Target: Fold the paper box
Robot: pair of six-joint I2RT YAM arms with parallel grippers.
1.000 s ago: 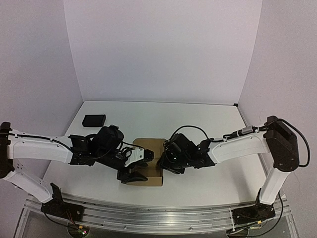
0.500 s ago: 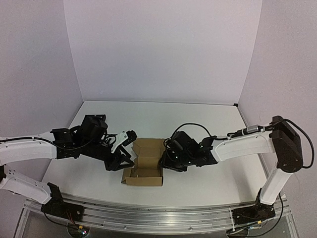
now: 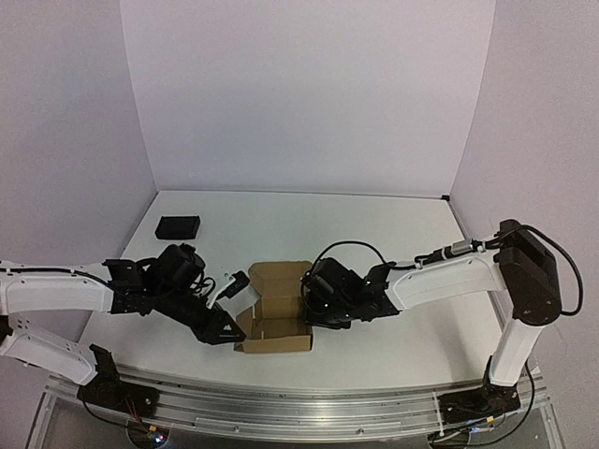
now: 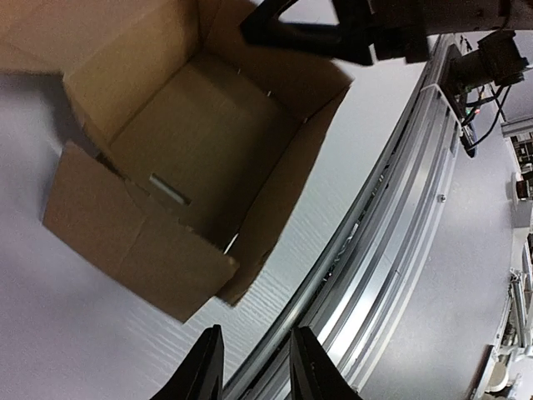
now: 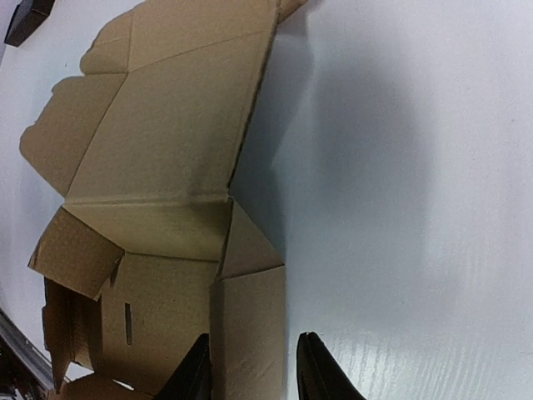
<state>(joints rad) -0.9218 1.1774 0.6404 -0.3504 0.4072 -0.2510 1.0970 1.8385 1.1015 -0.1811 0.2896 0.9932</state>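
The paper box (image 3: 274, 318) is a brown cardboard box standing open near the table's front middle, its lid flap raised behind it. My left gripper (image 3: 232, 303) sits just left of the box, open and empty. In the left wrist view the box (image 4: 196, 154) is ahead of the gripper (image 4: 254, 371) and apart from it. My right gripper (image 3: 307, 301) is at the box's right wall. In the right wrist view the gripper (image 5: 250, 371) is open, one finger on each side of that wall of the box (image 5: 246, 329).
A small black rectangular object (image 3: 178, 226) lies at the back left and shows in the right wrist view (image 5: 25, 18). The metal rail (image 4: 391, 250) runs along the table's front edge, close to the box. White walls enclose the table.
My left gripper has drawn back to the left. The box now stands open, shifted slightly. The right gripper stays at the right wall.
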